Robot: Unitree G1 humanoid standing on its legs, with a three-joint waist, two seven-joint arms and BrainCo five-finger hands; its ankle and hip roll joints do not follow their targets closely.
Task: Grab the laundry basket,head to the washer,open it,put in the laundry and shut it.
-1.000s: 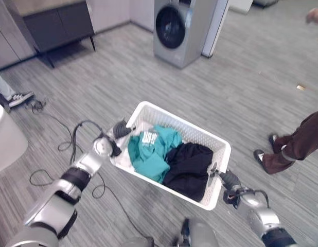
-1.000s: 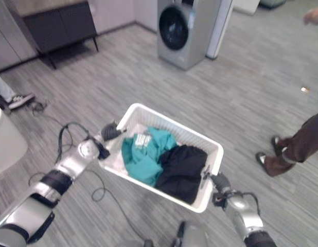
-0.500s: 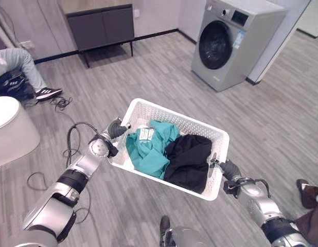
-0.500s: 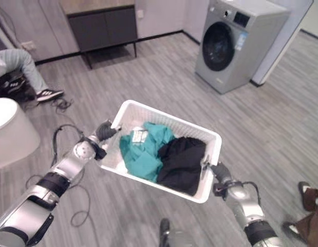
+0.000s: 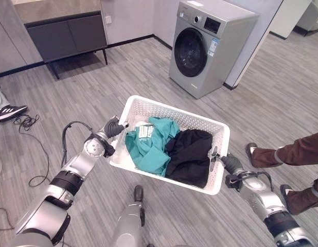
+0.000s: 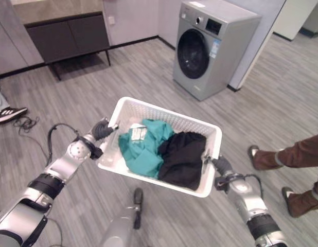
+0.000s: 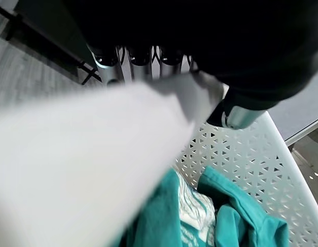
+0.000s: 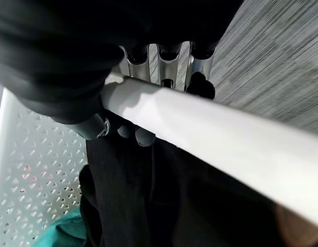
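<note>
Closer now and more squarely ahead, the washer [image 5: 209, 47] stands beyond the white laundry basket [image 5: 221, 136], door shut. Carried above the floor, the basket holds a teal garment [image 5: 148, 146] and a black garment [image 5: 191, 159]. Left hand [image 5: 112, 127] and right hand [image 5: 228, 163] curl round opposite rims. A person's legs [image 5: 295, 154] stand beside the basket, right of the washer.

White laundry basket [image 5: 148, 108], clothes-filled, held aloft
</note>
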